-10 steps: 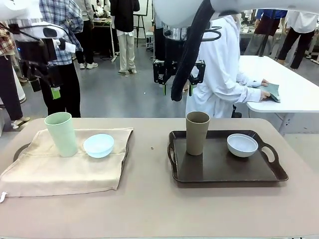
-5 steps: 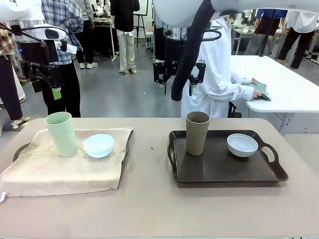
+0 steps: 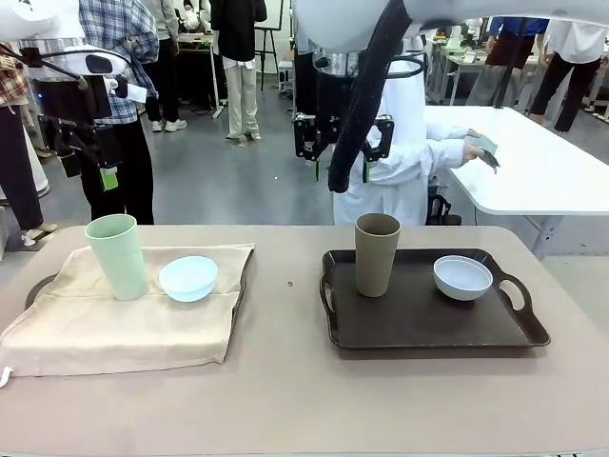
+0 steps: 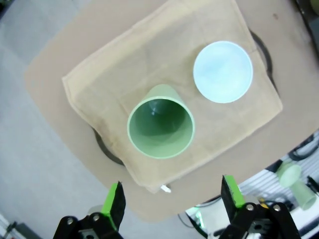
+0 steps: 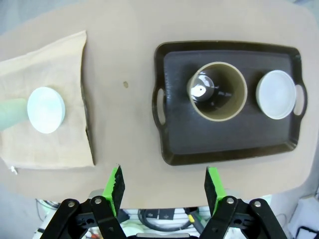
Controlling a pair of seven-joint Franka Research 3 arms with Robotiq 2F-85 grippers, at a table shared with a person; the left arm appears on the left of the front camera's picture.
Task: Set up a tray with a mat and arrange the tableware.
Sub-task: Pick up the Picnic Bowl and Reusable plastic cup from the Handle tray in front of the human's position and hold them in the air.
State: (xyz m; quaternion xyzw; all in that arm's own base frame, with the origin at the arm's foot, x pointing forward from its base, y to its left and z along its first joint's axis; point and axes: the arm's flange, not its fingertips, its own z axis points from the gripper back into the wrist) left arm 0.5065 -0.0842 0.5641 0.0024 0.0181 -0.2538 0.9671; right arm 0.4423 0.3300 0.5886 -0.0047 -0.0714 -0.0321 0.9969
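The left gripper (image 4: 172, 191) and right gripper (image 5: 163, 185) hang above the desk (image 3: 304, 400), fingers wide and empty. The pale green cup (image 3: 117, 255) and light blue bowl (image 3: 188, 278) stand on the mat (image 3: 124, 328) near the desk's left edge. The tan-brown cup (image 3: 377, 253) and white bowl (image 3: 462, 277) stand in the bare tray (image 3: 428, 328) near its right edge. Treat that tray's mat as pending: you likely need to clear the tray first.

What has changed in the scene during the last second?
The person in white lifted a dark green cloth off the white side table and shifted left in the picture. The left gripper and right gripper stay open, raised. The green cup, brown cup, blue bowl, white bowl, dark tray and mat have not moved.
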